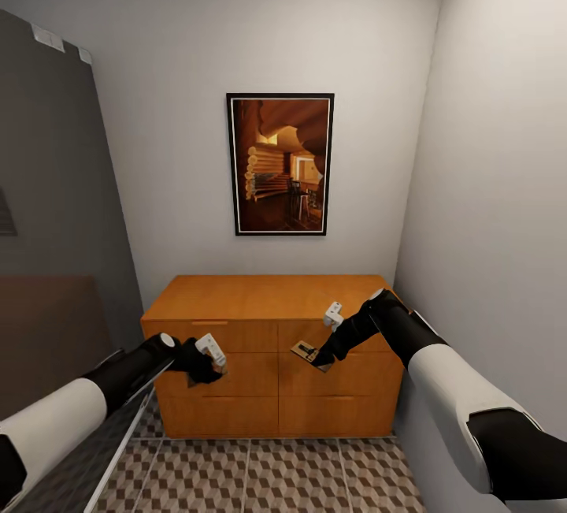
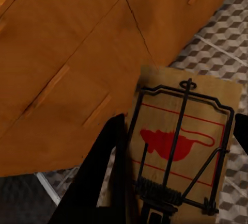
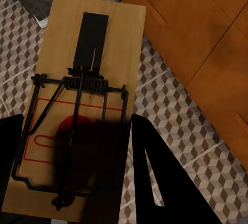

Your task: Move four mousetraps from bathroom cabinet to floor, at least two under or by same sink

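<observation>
A grey wall [image 1: 197, 64] with a framed picture [image 1: 280, 164] rises behind the cabinet [image 1: 268, 296], which stands in a narrow corner on the cube-patterned floor [image 1: 260, 473]. Its drawers look closed and its top is bare.

Both arms hang in front of the drawer fronts. The left claw [image 1: 206, 363] is clamped on a mousetrap [image 2: 183, 146], the black fingers [image 2: 101, 172] pressing its long edges, the board held above floor tiles beside the cabinet. The right claw [image 1: 324, 357] is likewise clamped on a second trap [image 3: 85, 105], fingers [image 3: 150, 177] on both sides, with the floor beneath it.

So, as I judge it, two of the four traps are out of the cabinet and in hand, but none lies on the floor yet. Two more remain to be fetched; I cannot tell where they are. The two held traps want carrying to the sink and setting down under or next to it.

No readable writing: each board bears only a red printed outline and a red mouse figure, with no legible brand.
</observation>
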{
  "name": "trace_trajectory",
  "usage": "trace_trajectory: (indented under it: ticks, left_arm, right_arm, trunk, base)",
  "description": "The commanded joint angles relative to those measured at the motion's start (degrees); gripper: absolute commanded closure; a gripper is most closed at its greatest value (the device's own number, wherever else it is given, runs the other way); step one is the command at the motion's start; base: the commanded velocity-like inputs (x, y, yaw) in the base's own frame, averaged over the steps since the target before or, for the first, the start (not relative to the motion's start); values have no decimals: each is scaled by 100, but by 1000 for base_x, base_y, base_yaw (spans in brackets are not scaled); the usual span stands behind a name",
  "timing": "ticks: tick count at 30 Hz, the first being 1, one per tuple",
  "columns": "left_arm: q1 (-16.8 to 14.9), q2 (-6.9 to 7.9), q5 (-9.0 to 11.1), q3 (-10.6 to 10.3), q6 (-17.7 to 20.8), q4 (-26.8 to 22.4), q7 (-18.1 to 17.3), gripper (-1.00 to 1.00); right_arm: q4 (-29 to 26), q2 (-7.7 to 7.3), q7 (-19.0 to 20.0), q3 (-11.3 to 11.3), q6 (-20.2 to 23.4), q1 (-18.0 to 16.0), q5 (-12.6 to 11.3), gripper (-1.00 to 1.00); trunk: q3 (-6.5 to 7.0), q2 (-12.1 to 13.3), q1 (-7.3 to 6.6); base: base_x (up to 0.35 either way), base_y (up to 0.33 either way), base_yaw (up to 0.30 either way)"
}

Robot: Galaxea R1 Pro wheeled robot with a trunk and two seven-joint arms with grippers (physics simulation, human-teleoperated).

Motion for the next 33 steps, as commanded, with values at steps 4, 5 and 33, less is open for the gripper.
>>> trace_trajectory:
  ticks: [4, 5, 33]
  left_arm:
    - [22, -47, 71, -48, 72, 173, 699, 100]
    - [26, -52, 77, -54, 77, 228, 778, 100]
    - [32, -66, 131, -62, 45, 344, 910, 100]
  right_arm:
    - [-14, 4, 19, 12, 76, -1, 2, 100]
    - [-18, 9, 19, 13, 72, -1, 2, 100]
    - [84, 46, 5, 12, 71, 11, -7, 100]
  trunk:
    - [-3, -5, 2]
    - [-3, -5, 2]
    - [-3, -5, 2]
  base:
    - [0, 0, 0]
    - [0, 0, 0]
    - [0, 0, 0]
